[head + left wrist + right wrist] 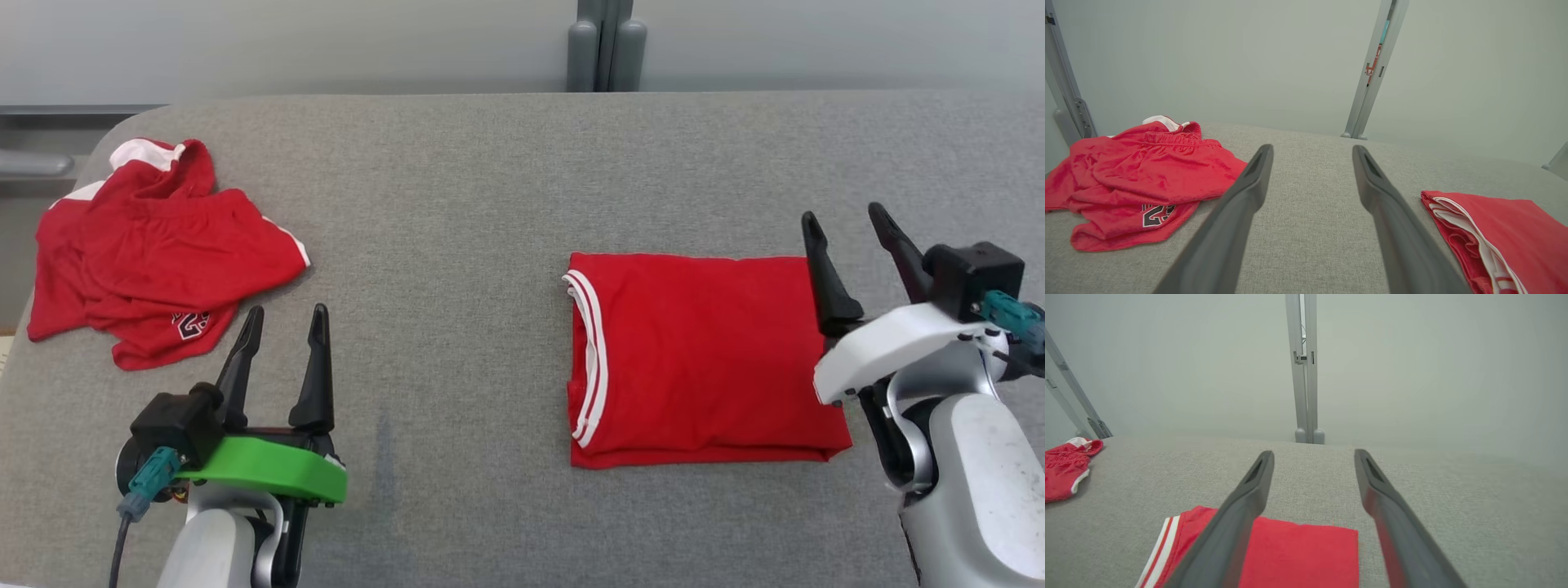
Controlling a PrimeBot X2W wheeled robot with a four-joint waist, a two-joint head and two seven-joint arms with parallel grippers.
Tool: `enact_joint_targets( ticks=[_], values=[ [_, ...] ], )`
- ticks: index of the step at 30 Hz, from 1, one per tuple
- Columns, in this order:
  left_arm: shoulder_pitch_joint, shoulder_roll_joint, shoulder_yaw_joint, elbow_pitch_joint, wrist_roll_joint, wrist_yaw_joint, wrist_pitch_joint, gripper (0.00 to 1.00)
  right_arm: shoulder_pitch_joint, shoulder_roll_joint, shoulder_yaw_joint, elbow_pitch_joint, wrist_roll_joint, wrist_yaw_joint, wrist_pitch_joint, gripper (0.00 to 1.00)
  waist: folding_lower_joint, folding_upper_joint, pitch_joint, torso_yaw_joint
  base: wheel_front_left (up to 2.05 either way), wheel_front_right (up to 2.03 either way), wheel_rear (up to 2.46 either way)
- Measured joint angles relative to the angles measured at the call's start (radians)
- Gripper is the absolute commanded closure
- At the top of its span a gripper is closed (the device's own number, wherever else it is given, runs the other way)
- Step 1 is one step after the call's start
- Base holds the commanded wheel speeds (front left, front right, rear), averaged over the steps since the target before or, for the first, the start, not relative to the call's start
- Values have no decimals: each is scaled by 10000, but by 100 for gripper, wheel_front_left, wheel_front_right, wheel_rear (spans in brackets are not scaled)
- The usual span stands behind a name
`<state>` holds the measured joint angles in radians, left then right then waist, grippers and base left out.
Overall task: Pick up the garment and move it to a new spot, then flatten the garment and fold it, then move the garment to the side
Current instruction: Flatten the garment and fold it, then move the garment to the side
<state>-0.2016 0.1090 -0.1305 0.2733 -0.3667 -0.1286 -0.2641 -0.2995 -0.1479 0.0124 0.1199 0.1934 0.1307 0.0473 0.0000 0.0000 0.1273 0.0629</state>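
— Red cloth, folded into a neat rectangle: the garment (702,359) lies flat right of centre on the grey worktop (457,204), with white stripes along its left edge.
— Any writing?
— A dark "23" on the crumpled red shorts (155,253) at the far left.
— And the jaws?
— Both pairs are spread wide, gripping nothing. The right jaws stand at the garment's right edge, the left jaws near the shorts.

We seem to be in a robotics lab or test cell. The counter (457,204) is a broad slab covered in grey, felt-like cloth, with a rounded corner. Just behind the counter rise plain, pale wall panels (286,41), and a grey metal post (606,45) stands at the counter's far edge, between the panels.
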Motion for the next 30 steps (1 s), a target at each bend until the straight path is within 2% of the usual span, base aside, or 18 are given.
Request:
enact_joint_targets(
  ticks=[4, 11, 21, 30],
  values=[
    [73, -2, 176, -50, 61, 0, 2, 0, 475, 104, -284, -10, -539, 0, -686, 0, 0, 0, -106, -283, 0, 0, 0],
    [367, 0, 318, 35, 201, -2, 2, 0, 994, 238, -276, 472, -474, 0, -1476, 0, 0, 0, -480, -698, 0, 0, 0],
    [668, -56, 284, 357, 272, -2, 0, 0, 1649, 176, -293, 892, -288, 0, -1664, 0, 0, 0, -1108, -888, 0, 0, 0],
    [664, -48, 339, 520, 272, -2, 2, 0, 1756, 217, -303, 744, -224, 0, -1546, 0, 0, 0, -1135, -810, 0, 0, 0]
  ],
)
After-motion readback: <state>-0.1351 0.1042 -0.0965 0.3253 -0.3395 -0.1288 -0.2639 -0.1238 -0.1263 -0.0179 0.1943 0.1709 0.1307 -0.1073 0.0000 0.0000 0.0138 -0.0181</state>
